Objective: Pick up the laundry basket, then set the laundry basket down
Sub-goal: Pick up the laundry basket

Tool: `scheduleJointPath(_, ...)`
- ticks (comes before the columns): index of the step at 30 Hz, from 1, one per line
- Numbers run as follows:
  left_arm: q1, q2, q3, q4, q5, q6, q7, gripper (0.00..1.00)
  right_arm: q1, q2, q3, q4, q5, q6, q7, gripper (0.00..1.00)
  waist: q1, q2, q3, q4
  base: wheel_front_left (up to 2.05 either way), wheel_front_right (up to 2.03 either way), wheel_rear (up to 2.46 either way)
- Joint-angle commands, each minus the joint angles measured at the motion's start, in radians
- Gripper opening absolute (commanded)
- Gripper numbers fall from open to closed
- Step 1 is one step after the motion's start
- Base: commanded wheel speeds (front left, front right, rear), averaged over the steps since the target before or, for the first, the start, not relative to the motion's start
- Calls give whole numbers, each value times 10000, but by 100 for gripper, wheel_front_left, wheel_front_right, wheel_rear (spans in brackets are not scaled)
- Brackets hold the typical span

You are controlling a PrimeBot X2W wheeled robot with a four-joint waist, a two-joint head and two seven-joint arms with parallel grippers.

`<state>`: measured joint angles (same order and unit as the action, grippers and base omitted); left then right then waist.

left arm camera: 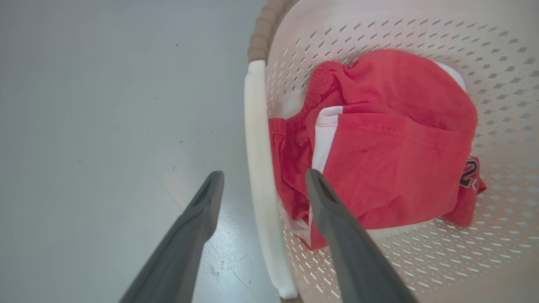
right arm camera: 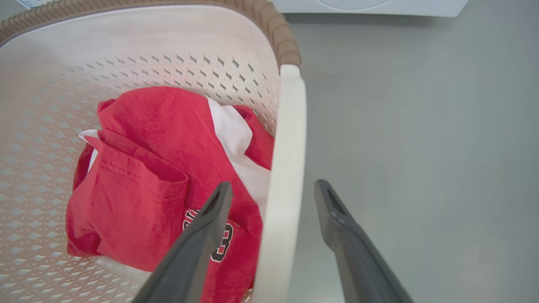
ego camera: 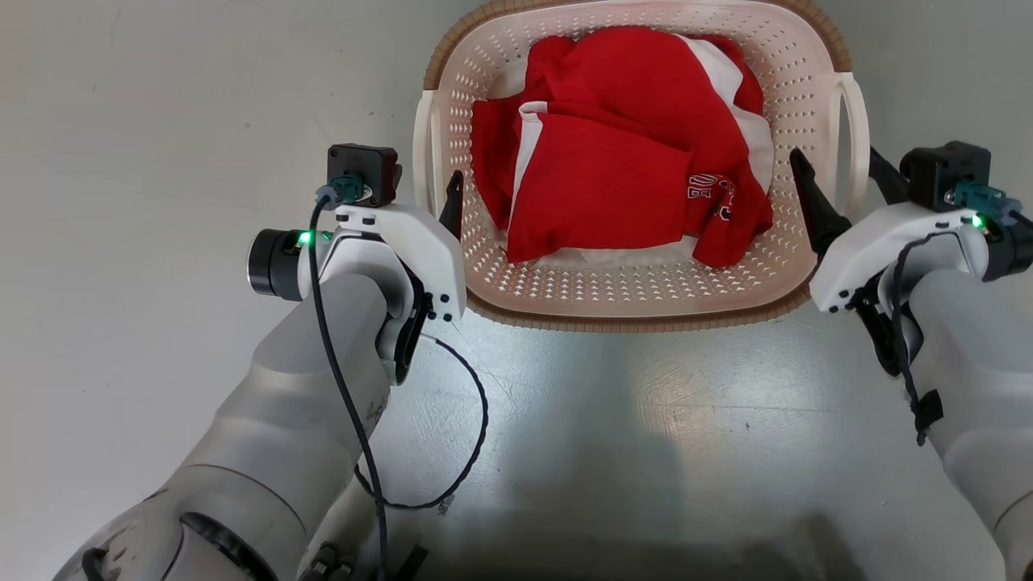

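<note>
While grippers [left arm camera: 264, 173] [right arm camera: 273, 184] straddle handles [ego camera: 425, 153] [ego camera: 855, 129] (jaws wide), basket [ego camera: 637, 311] sits.

My forearms [ego camera: 307, 387] were pale grey, wrist shells [ego camera: 411, 242] white, lights [ego camera: 305, 237] green; a black cable [ego camera: 476, 420] looped lower left; left gripper [left arm camera: 264, 173] dark.

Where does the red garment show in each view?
Head view: red garment at top centre, inside the laundry basket.
Left wrist view: right of centre, past the left gripper.
Right wrist view: lower left, partly behind the right gripper.
Shared landmark: the basket's brown rim.
</note>
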<state>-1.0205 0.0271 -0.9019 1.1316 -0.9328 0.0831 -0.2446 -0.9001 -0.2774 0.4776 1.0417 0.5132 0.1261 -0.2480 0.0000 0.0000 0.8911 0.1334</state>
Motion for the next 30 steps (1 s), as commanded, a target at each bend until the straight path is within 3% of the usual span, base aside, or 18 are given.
scheduleJointPath(1, -73, 231, 9, -35, -125, 140, 57, 100, 218, 123, 195, -22, 76, 46, -138, 100, 0, 0, 5, 7, 0, 0, 0)
scheduleJointPath(30, -778, 231, -1573, 292, -1402, 493, 783, 100, -841, 322, 1728, 1038, 1552, 46, -133, 100, 0, 0, -61, -126, 0, 0, 0)
